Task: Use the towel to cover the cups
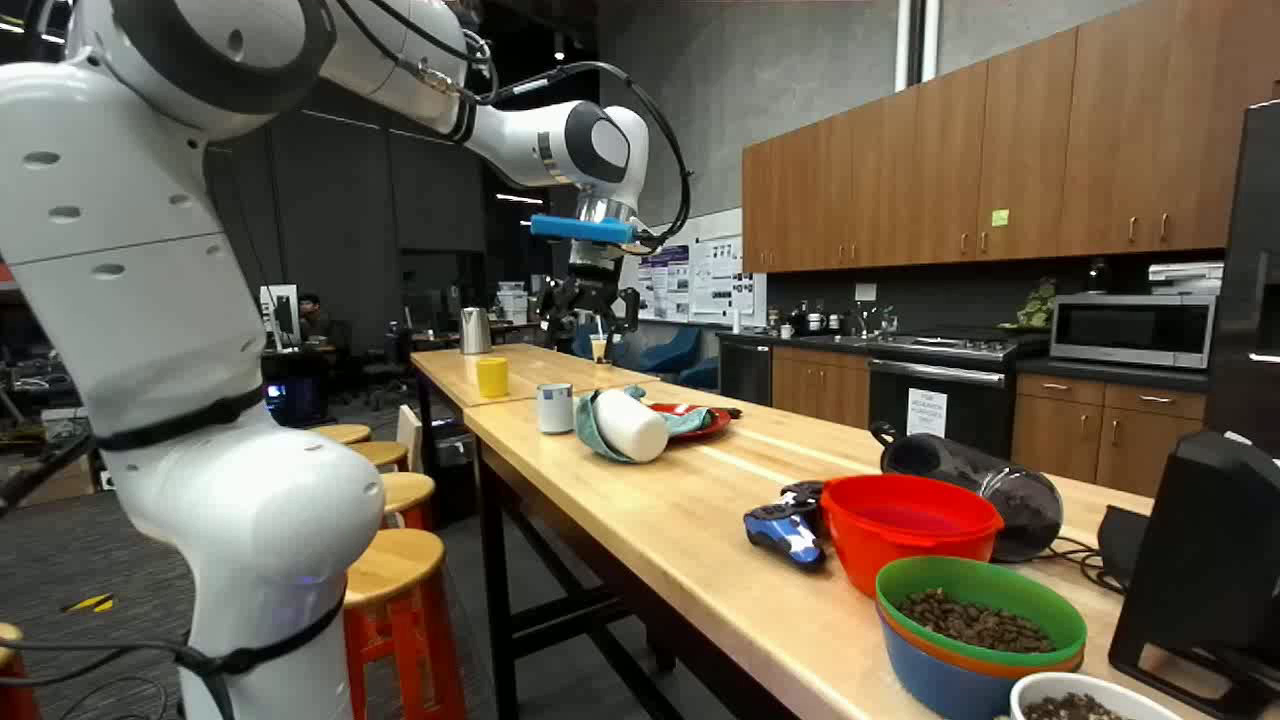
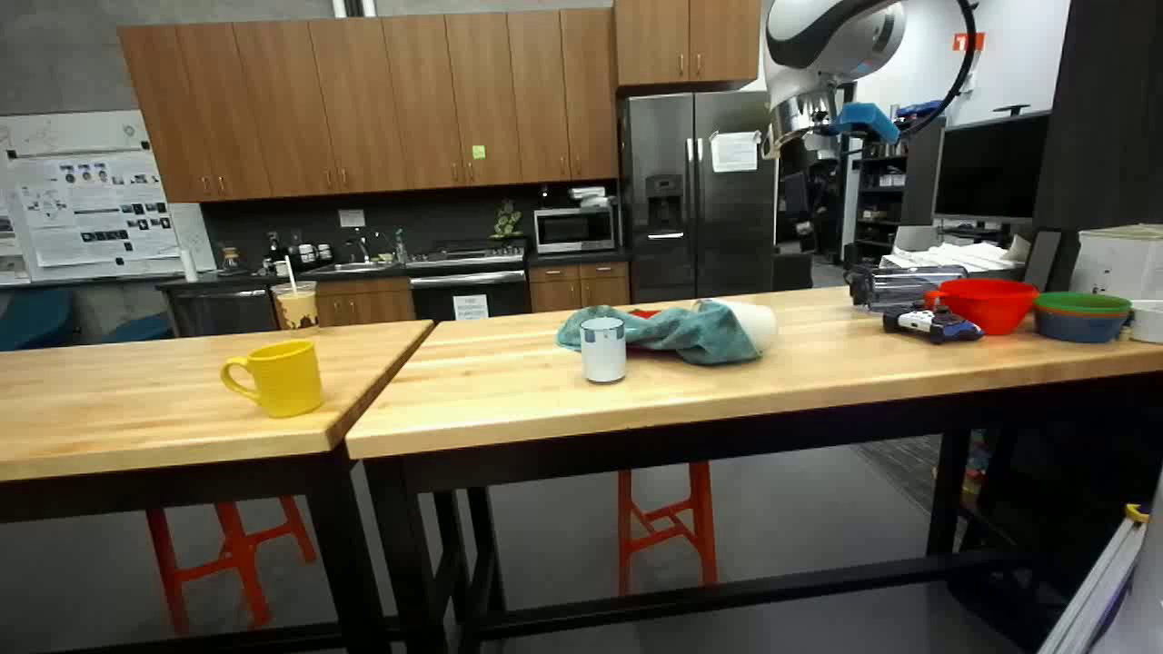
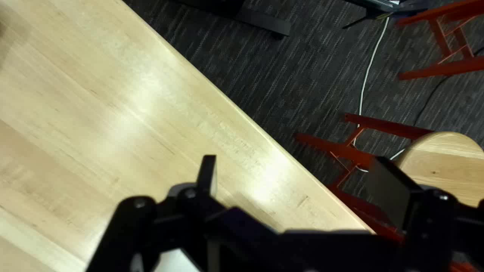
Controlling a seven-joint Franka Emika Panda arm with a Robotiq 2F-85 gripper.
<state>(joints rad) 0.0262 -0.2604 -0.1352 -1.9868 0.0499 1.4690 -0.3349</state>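
A teal towel (image 2: 695, 336) lies crumpled on the wooden table, and it also shows in an exterior view (image 1: 592, 428). A white cup (image 1: 634, 426) lies on its side against the towel, which covers part of it in an exterior view (image 2: 756, 324). A small whitish cup (image 2: 603, 351) stands upright and uncovered beside the towel (image 1: 555, 408). A yellow mug (image 2: 289, 378) stands upright on the adjoining table (image 1: 492, 377). My gripper (image 1: 590, 322) is open and empty, raised above the table. Its spread fingers show in the wrist view (image 3: 297, 166), over the table edge; no cup or towel is there.
A red plate (image 1: 718, 424) lies partly under the towel. A red bowl (image 1: 910, 520), a game controller (image 1: 790, 525), a dark clear jar (image 1: 985, 495) and stacked bowls (image 1: 980, 620) stand farther along. An iced drink (image 2: 296, 306) and a metal pitcher (image 1: 475, 331) stand on the adjoining table.
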